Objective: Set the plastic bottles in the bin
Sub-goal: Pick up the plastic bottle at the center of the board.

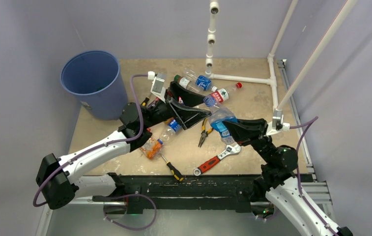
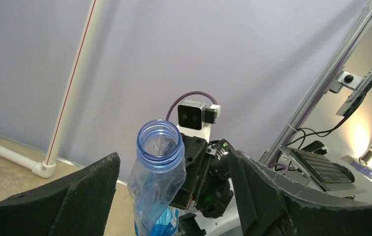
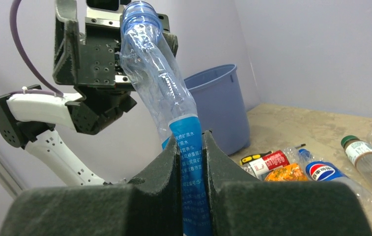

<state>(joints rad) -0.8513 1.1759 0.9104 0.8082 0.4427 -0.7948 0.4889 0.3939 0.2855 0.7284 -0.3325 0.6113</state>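
My right gripper (image 3: 192, 147) is shut on a crushed clear bottle with a blue label (image 3: 186, 147) and holds it above the table, open neck up. In the top view this bottle (image 1: 217, 116) sticks out of the right gripper (image 1: 229, 130) toward the left gripper (image 1: 201, 107). My left gripper (image 2: 174, 196) is open, with the bottle's neck (image 2: 160, 145) between its fingers (image 2: 83, 196), not touching them. The blue bin (image 1: 94, 81) stands at the far left corner and also shows in the right wrist view (image 3: 219, 105). Several other bottles lie on the table: green-capped (image 1: 186, 82), red-labelled (image 1: 225, 93), Pepsi-labelled (image 1: 171, 127), orange-filled (image 1: 152, 147).
Pliers (image 1: 204, 132), a red-handled wrench (image 1: 215, 160) and a yellow-black screwdriver (image 1: 172, 168) lie near the front of the table. A white pipe frame (image 1: 245, 78) runs along the back right. Grey walls surround the table.
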